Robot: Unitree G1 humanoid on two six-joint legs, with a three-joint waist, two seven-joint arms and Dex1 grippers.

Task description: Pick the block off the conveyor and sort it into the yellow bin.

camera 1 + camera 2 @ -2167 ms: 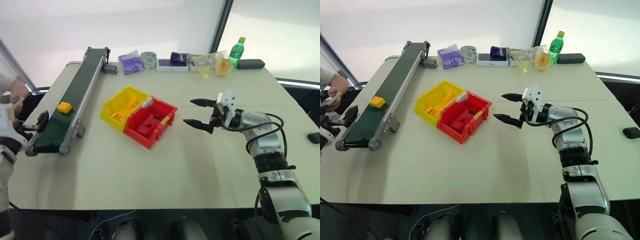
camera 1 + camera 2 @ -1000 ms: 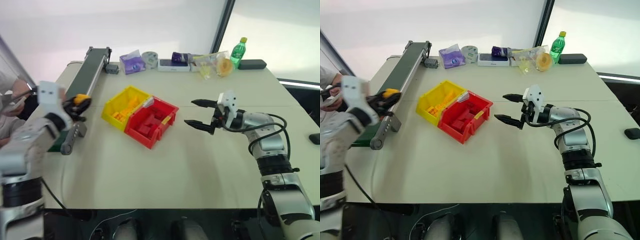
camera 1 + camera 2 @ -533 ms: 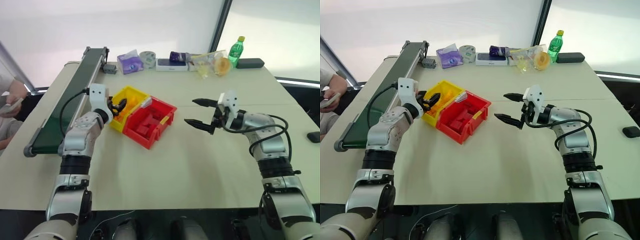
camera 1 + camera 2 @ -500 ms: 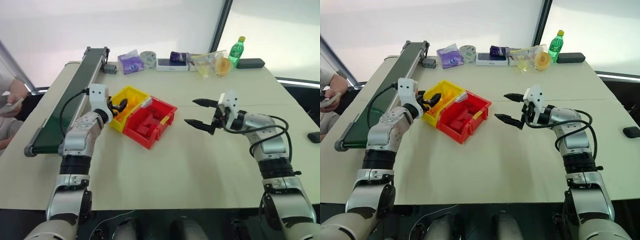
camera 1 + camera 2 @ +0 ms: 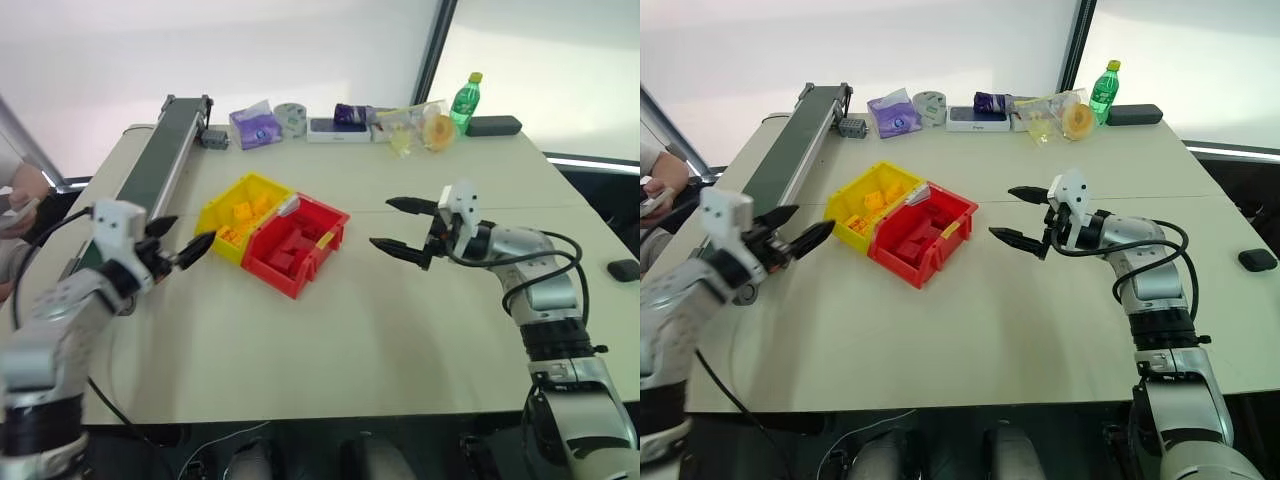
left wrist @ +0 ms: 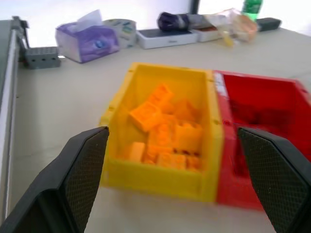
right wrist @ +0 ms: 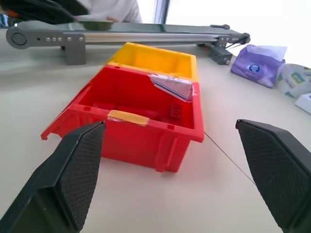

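Progress: block (image 6: pixel 146 115) probably lies in yellow bin (image 5: pixel 213 212) among others, near bench's conveyor (image 5: pixel 150 170) edge | my left gripper (image 5: pixel 180 243) wide open, empty | right gripper (image 5: pixel 400 228) open, empty | nothing left but withdrawing.

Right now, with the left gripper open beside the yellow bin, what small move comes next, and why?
Probably swing the left gripper toward the conveyor to wait: its jaws are empty, and yellow bricks lie in the yellow bin.

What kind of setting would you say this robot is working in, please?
Probably a lab or demo room set up for sorting practice: a small conveyor on a table, joined yellow bin and red bin of toy bricks.
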